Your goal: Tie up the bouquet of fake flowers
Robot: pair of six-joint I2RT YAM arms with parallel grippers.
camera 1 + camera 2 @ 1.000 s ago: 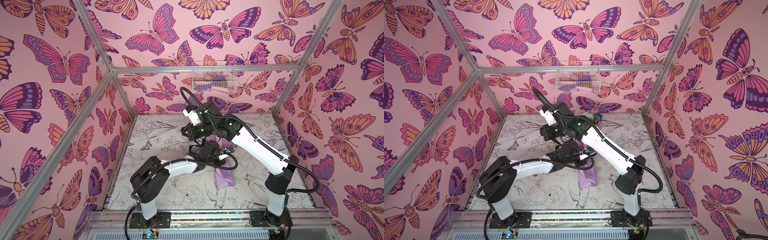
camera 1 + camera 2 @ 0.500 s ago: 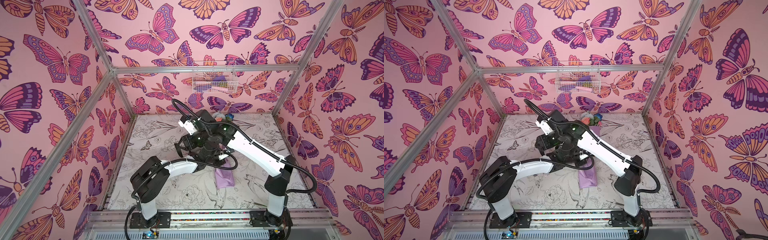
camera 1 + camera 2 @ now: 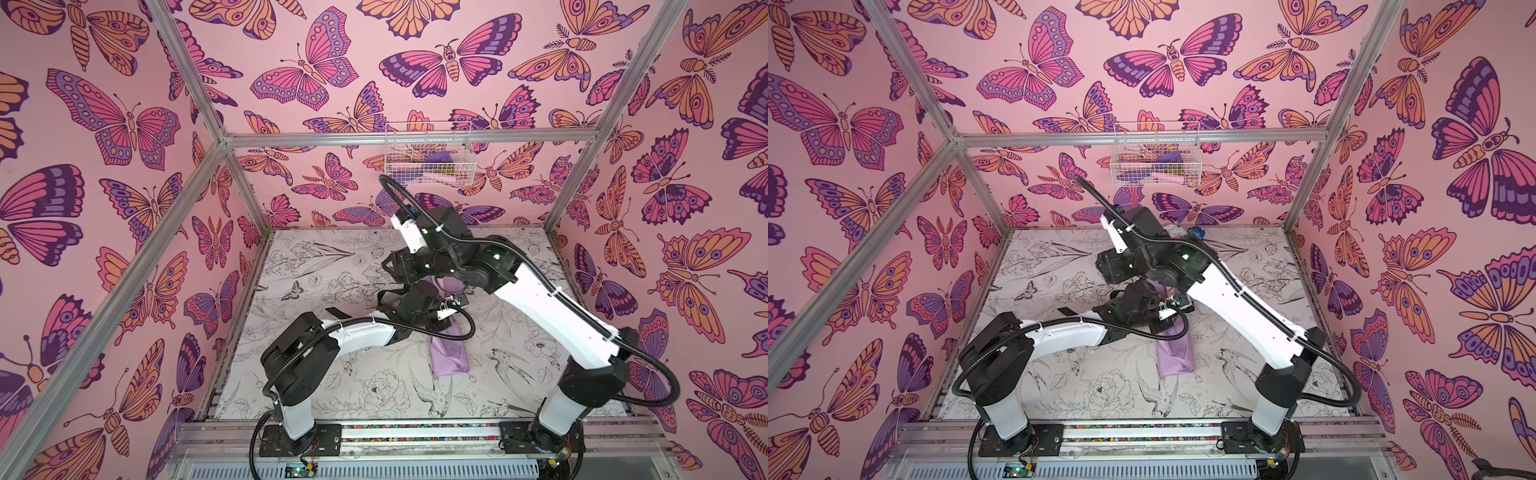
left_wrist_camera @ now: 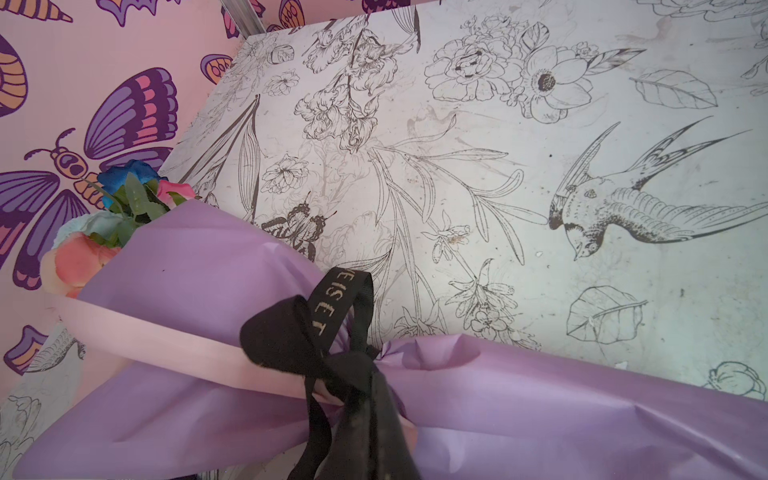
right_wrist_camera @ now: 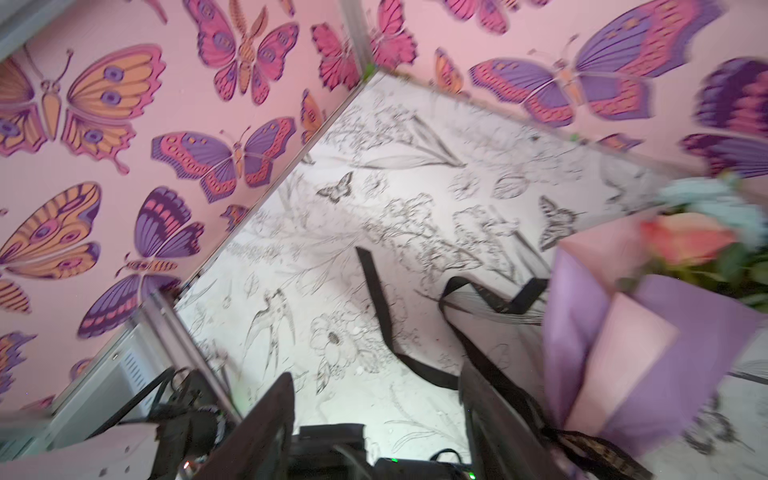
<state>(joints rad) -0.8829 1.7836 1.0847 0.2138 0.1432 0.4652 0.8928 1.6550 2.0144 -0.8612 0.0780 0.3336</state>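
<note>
The lilac-paper-wrapped bouquet of fake flowers [image 4: 187,270] lay central on the printed table [image 4: 540,166], blooms toward 12 o'clock, its black ribbon [image 4: 332,299] pinched by the closed left gripper [image 4: 376,449]; the right gripper [image 5: 374,374] had just parted, dropping its tail at 9 o'clock, the knot apparently tightened.

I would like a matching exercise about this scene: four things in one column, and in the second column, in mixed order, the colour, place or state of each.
Things:
1. ribbon
2. bouquet
3. wire basket
4. right gripper

Descriptions:
A. hangs on the back wall
B. jaws apart
C. black, knotted
D. wrapped in lilac paper

Pairs: 1-C, 2-D, 3-A, 4-B
</note>
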